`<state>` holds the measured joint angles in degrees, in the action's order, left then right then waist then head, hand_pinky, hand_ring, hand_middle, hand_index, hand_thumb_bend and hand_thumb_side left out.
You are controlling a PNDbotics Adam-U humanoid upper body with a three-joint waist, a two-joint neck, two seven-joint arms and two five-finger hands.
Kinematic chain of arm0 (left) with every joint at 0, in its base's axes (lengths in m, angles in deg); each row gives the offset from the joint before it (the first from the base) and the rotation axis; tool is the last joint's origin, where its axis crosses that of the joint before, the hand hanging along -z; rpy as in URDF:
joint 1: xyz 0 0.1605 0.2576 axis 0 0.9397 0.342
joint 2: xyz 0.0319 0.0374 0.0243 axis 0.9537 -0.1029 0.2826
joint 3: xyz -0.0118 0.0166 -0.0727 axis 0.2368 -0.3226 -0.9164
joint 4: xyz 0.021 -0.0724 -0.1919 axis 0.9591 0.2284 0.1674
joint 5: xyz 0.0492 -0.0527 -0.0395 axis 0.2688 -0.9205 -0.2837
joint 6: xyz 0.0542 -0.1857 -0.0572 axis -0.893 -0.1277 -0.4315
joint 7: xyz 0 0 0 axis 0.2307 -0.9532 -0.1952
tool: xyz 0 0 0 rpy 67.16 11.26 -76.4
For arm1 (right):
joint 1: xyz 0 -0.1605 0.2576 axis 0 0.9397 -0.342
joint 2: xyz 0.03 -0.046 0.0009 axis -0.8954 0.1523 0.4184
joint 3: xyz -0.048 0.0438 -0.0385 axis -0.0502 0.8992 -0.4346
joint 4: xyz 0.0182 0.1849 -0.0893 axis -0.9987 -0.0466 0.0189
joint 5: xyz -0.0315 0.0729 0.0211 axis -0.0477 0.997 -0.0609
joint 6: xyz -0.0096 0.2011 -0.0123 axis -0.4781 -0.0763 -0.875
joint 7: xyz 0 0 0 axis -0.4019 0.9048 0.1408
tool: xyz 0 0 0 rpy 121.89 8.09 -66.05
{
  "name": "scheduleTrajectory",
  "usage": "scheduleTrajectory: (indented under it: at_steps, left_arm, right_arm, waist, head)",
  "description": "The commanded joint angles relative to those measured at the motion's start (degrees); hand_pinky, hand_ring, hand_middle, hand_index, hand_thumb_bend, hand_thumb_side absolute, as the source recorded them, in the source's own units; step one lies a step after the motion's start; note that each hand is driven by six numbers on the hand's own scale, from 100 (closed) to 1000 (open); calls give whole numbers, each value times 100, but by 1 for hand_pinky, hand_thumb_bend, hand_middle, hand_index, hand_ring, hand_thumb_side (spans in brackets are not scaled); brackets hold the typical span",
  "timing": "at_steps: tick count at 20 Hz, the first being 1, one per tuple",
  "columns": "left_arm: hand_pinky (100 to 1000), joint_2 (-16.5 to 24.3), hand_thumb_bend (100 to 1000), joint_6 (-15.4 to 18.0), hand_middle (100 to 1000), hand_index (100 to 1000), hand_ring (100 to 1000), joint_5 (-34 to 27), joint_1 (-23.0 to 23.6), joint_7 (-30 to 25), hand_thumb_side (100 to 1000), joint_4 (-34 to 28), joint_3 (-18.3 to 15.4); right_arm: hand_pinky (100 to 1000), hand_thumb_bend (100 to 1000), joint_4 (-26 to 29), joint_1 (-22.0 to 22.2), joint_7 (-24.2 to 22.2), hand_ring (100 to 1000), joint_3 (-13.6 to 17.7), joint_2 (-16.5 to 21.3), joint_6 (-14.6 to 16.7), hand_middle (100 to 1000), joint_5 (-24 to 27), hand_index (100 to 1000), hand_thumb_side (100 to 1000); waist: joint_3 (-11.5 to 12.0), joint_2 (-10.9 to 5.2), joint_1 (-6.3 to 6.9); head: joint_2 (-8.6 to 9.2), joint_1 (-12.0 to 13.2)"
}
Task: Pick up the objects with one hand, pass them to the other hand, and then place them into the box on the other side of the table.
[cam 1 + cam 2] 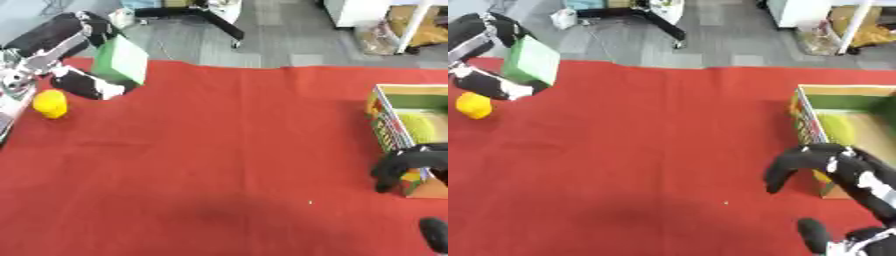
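A red-covered tabletop [227,165] was seen from above, filling most of both views, with grey floor beyond its far edge. At the right edge an open cardboard box [805,120] with printed sides was stood, its top open, and something yellow-green could be made out inside it.

At the far left a green box [532,62] was held raised above the tabletop, tilted, in the left hand [492,86], whose black-and-white fingers were curled round its lower edge. The green box appeared to be a light, stiff carton with flat smooth faces, so it was judged likely to slip if pinched on one face only. A hold across two opposite faces near the middle was judged safest for the hand-over, with the upper part left free for the receiving hand.

The right hand [815,162] was shown near the cardboard box's near corner, well above the tabletop, with fingers curved downward and nothing held; whether it touched the cardboard box could not be told.

Just beside the left hand, a small yellow rounded object [51,103] was resting on the tabletop near the left edge. It looked smooth and light; what it was could not be made out.
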<state>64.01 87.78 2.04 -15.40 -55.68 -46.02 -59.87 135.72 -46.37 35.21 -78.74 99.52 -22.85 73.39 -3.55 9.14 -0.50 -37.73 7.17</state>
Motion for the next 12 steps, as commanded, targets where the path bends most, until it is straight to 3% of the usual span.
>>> scheduleTrajectory:
  at_steps: [1,2,10,11,12]
  left_arm:
    - [637,37,100,-220,420,546,474,-934,67,-58,316,-757,218]
    - [634,-23,100,-282,418,543,473,-1160,102,-121,320,-947,327]
    - [623,-720,100,-751,412,531,468,-2642,51,-628,369,-1668,1141]
    - [623,-805,100,-793,412,531,467,-2808,32,-632,380,-1677,1220]
    - [620,-874,100,-838,409,527,465,-2964,15,-627,417,-1674,1290]
  right_arm:
    - [685,100,115,-361,10,622,-21,289,632,722,-73,911,166]
    - [694,100,115,-512,103,634,-59,315,731,731,-109,911,100]
    - [723,100,115,-1681,889,692,-268,343,893,777,-350,912,100]
    - [729,135,115,-1801,1001,700,-273,333,893,782,-401,912,100]
    - [744,249,115,-1896,1126,716,-275,323,894,793,-478,915,100]
  waist:
    - [24,-205,72]
    - [36,-210,76]
    - [123,-236,94]
    - [132,-236,96]
    - [140,-234,97]
  head:
    - [-30,-109]
    - [-40,-143]
    - [-80,-365]
    - [-71,-388]
    - [-64,-404]
